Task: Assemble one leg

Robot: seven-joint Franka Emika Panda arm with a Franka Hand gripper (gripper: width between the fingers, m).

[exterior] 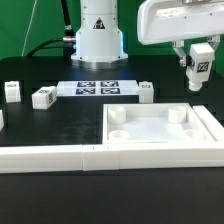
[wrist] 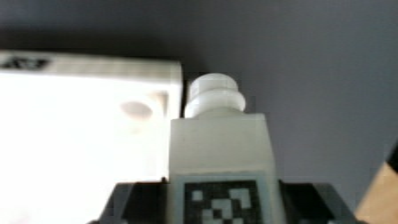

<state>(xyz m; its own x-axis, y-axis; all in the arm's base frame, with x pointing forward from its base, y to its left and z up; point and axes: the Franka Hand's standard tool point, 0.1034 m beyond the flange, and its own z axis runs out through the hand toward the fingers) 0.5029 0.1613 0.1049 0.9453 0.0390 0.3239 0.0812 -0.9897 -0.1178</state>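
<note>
My gripper (exterior: pixel 200 72) hangs above the far right corner of the large white square panel (exterior: pixel 160 128) in the exterior view and is shut on a leg (exterior: pixel 200 68), a white peg with a black-and-white tag. In the wrist view the leg (wrist: pixel 222 150) sticks out from between the black fingers (wrist: pixel 143 205), its rounded screw tip pointing past the panel's edge (wrist: pixel 89 110), beside a corner hole (wrist: pixel 132 106). Three more legs lie on the table: one (exterior: pixel 44 97), one (exterior: pixel 12 91) and one (exterior: pixel 146 91).
The marker board (exterior: pixel 98 87) lies at the back in front of the robot base (exterior: pixel 98 40). A long white rail (exterior: pixel 110 157) runs along the front of the table. A white piece (exterior: pixel 1 119) shows at the exterior view's left edge.
</note>
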